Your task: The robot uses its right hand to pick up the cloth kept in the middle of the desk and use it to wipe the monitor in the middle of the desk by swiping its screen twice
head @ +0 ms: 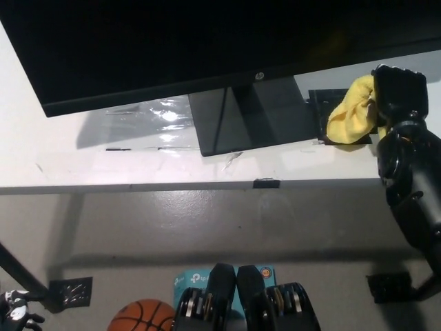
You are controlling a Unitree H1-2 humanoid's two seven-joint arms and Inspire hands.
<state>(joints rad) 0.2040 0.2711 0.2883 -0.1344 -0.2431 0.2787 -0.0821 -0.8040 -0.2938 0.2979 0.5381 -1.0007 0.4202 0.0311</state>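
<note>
My black right hand [398, 93] is shut on a yellow cloth [350, 112], which bunches out to the left of the hand. It hangs over the white desk [103, 162], above a black tray [325, 103] and just below the lower right edge of the monitor [207, 41]. The monitor's dark screen fills the top of the view and its black stand [255, 117] sits mid-desk. My white left hand [15, 307] shows only as a small part in the bottom left corner.
A sheet of clear plastic [148, 114] lies left of the stand. The desk's front edge carries a small black clip [267, 183]. On the grey floor lie an orange basketball [141, 317], a teal box [189, 279] and black base plates [69, 292].
</note>
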